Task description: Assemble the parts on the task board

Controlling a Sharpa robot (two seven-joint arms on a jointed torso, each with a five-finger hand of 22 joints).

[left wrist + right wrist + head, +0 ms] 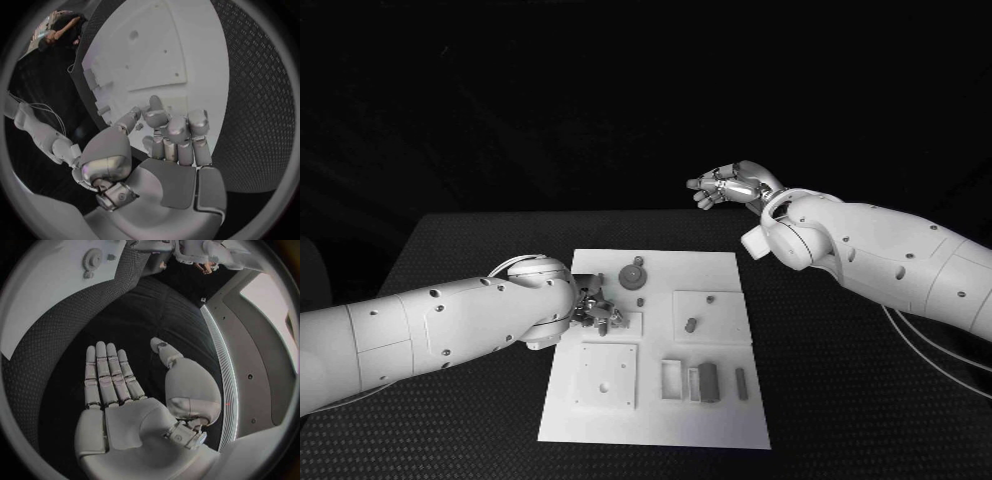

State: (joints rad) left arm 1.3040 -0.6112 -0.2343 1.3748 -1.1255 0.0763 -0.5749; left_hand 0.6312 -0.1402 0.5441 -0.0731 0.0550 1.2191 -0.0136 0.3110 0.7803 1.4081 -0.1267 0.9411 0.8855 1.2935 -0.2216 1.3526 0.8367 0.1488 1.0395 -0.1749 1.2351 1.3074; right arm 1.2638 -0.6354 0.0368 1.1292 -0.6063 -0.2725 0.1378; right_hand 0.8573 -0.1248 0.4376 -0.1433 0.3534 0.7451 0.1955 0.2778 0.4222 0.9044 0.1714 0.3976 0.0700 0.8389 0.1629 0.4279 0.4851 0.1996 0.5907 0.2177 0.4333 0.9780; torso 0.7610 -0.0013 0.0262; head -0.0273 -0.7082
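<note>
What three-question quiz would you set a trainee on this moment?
1. True or false: the right robot hand rests on the task board.
2. Which is over the task board's edge? A) the left robot hand B) the right robot hand C) both
3. Fill in: the round toothed part lies toward the board's ___ end, seen from the robot.

Key: 1 false, it is raised above the table, fingers apart, holding nothing. 2 A. 3 far.

Glossy white arm shells dotted with dark screw holes end in silver, segmented fingers (pixel 106 375); thin cables trail behind.
</note>
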